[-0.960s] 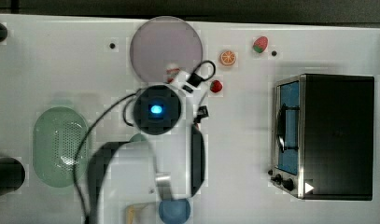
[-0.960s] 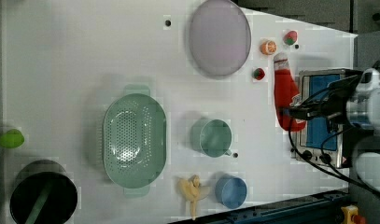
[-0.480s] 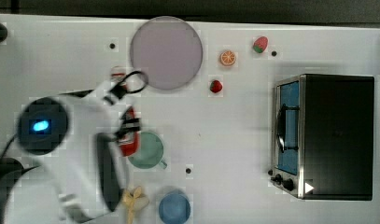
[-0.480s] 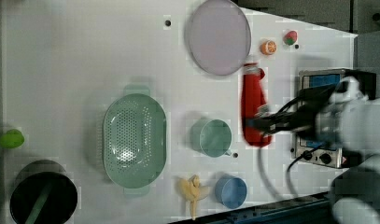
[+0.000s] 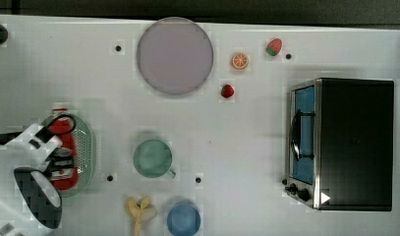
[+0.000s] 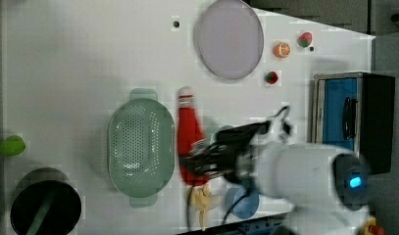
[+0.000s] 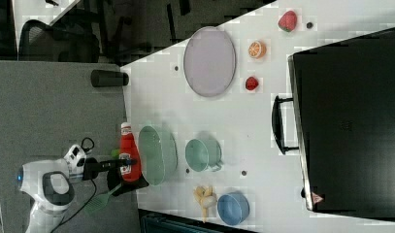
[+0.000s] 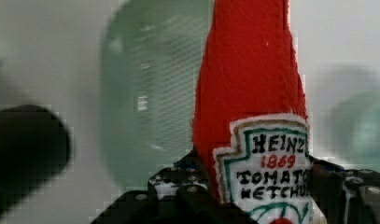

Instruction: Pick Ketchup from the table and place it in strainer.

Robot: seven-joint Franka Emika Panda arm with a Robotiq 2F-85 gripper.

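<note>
In the wrist view the Ketchup [image 8: 250, 107], a red plush bottle with a white Heinz label, stands clamped in the claw [image 8: 253, 200], whose dark jaws press its lower body from both sides; past it lies the blurred pale green strainer [image 8: 150, 93]. In the top view the claw [image 5: 60, 160] and bottle [image 5: 65, 129] hang at the left edge of the frame over the strainer [image 5: 89, 147], hiding most of the basket. The left view instead shows the strainer [image 6: 140, 147] whole, its perforated bottom bare, with the bottle [image 6: 188, 132] just to its right in the frame and held aloft by the claw [image 6: 204, 159]. The right view shows the bottle [image 7: 128, 150] lower left, beside the strainer's [image 7: 158, 153] rim, white cap pointing to the frame's top. Around it on the white counter [image 5: 246, 137] in the top view: a green mug [image 5: 152, 158] at centre, a blue bowl [image 5: 184, 219] and a banana [image 5: 140, 211] at the bottom edge, a lilac plate [image 5: 175, 55] at top holding nothing, and further right an orange slice [image 5: 240, 61], two strawberries [image 5: 227, 91] and a black toaster oven [image 5: 342, 143].
</note>
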